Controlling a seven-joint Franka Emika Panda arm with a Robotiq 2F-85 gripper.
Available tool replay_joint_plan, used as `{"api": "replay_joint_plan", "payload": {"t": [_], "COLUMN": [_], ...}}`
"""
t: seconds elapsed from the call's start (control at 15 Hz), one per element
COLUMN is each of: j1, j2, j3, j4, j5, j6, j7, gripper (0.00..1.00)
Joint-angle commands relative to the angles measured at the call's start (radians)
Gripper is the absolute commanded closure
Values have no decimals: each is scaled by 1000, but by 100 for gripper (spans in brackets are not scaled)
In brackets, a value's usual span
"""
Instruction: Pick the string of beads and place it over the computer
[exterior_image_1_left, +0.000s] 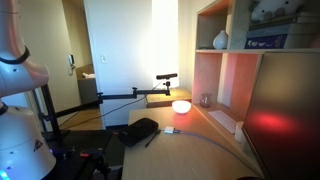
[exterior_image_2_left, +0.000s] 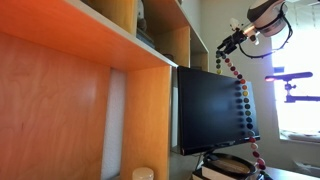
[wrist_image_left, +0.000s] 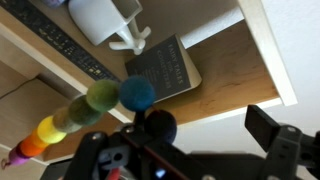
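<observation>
Orange wooden shelving flanks a dark monitor. We see the beads dangling from the claw, high above, down the monitor's front. In the wrist view its jaws stand wide apart.

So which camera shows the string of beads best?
An exterior view: there the string of beads hangs full length beside the monitor. The wrist view catches only a few blurred beads up close; I find none elsewhere.
</observation>
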Motion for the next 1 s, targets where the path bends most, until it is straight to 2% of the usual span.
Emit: {"api": "replay_joint_plan", "payload": {"t": [0.0, 0.27, 0.33, 0.67, 0.8, 0.93], "j1": [-22, -39, -15, -13, -20, -6], "j2": [-22, 4, 14, 20, 2, -14], "j3": [10, -9, -56, -113, -94, -94], "j4": [-9, 10, 24, 58, 54, 47], "j5": [58, 62, 73, 58, 49, 30], "j6": [-143, -318, -374, -603, -584, -515], "j7": [90, 218, 253, 472, 501, 475], "gripper": [0, 0, 0, 0, 0, 0]}}
